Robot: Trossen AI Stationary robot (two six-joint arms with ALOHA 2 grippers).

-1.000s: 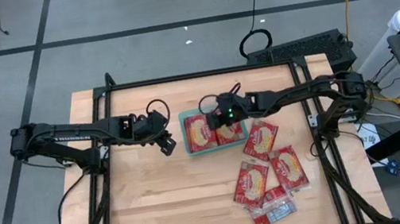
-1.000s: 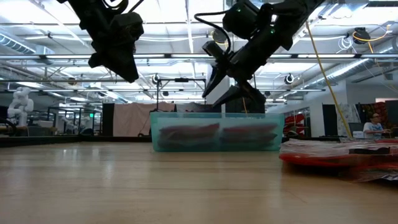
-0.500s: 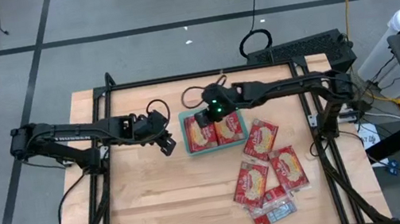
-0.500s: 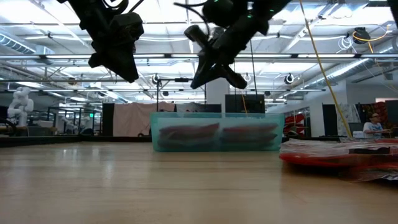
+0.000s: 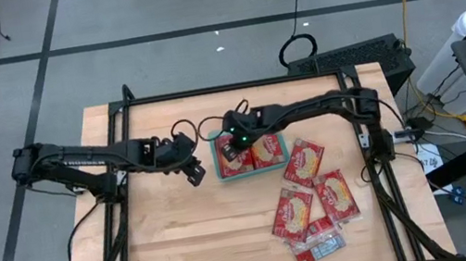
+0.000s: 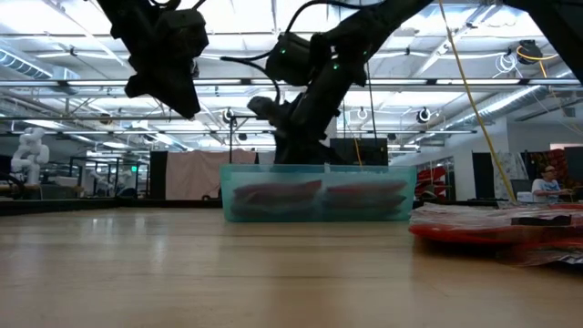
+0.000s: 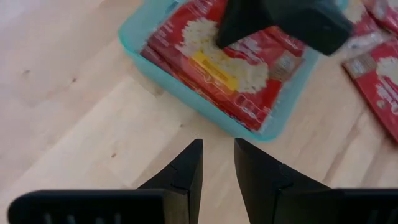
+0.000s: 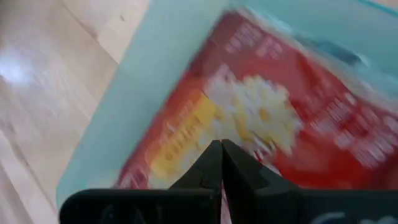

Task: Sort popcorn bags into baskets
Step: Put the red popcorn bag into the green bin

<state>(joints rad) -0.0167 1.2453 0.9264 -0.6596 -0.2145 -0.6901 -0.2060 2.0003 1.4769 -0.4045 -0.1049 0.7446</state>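
Landmark: teal tray.

Loose popcorn bags lie on the counter on the near, right-arm side of the tray, overlapping in a cluster; one at the near edge shows its grey-white face.

Tray holds two red bags side by side, picture face up.

Left gripper hovers just beside the tray's left wall, fingers nearly closed with a narrow gap, holding nothing.

Right gripper is over the tray's left half, low above the left bag, fingers pressed together, nothing between them.
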